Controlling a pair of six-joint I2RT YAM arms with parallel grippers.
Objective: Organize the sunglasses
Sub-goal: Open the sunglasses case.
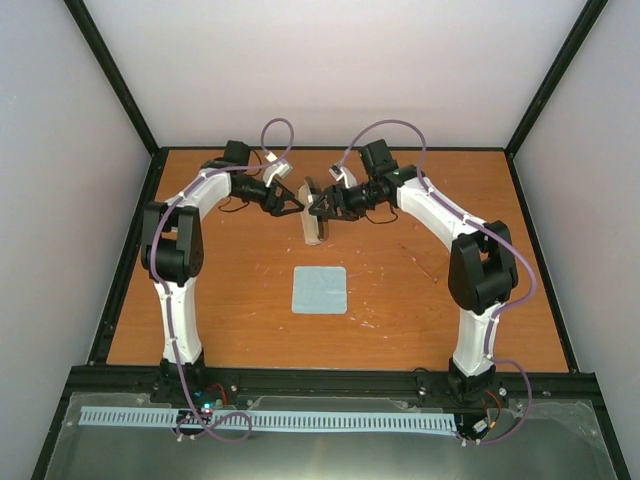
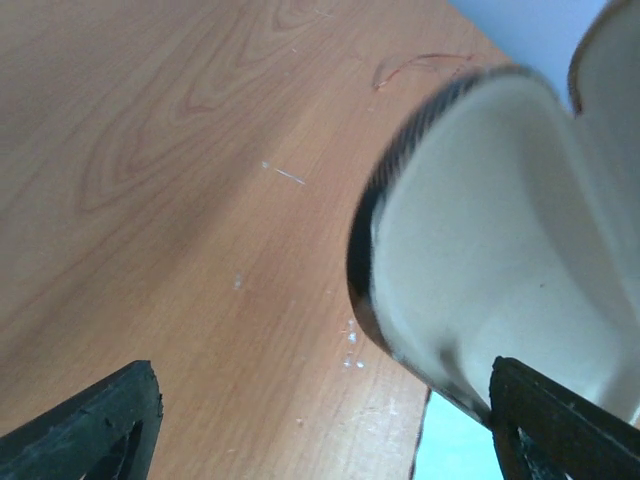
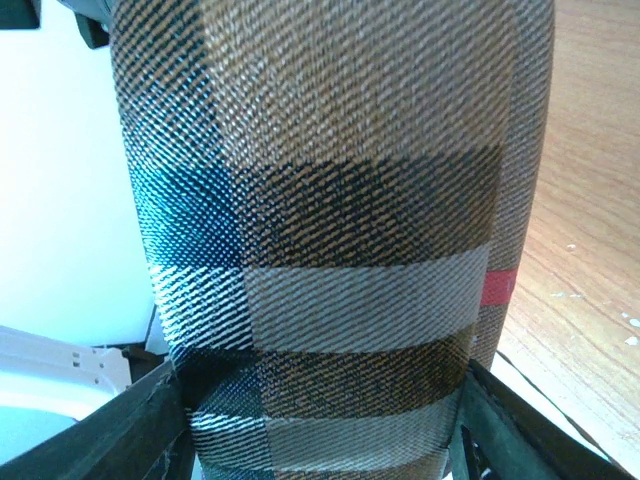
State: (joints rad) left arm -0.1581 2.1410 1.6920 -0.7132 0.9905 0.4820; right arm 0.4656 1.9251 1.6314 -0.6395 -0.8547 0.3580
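Note:
The brown case with grey stripes (image 1: 314, 222) is held open above the back middle of the table. My right gripper (image 1: 324, 205) is shut on it; in the right wrist view the woven case (image 3: 330, 200) fills the space between the fingers (image 3: 120, 430). My left gripper (image 1: 292, 203) is open just left of the case. In the left wrist view its jaws (image 2: 322, 400) stand wide apart, and the case's cream inside (image 2: 490, 250) sits against the right finger (image 2: 560, 430). A thin reddish line (image 2: 420, 62) on the far tabletop looks like a thread. I cannot make out the sunglasses in the top view.
The pale blue square cloth (image 1: 320, 290) lies flat in the middle of the table, nearer than the case; a corner shows in the left wrist view (image 2: 460, 450). Black frame posts and pale walls enclose the wooden table (image 1: 230, 300).

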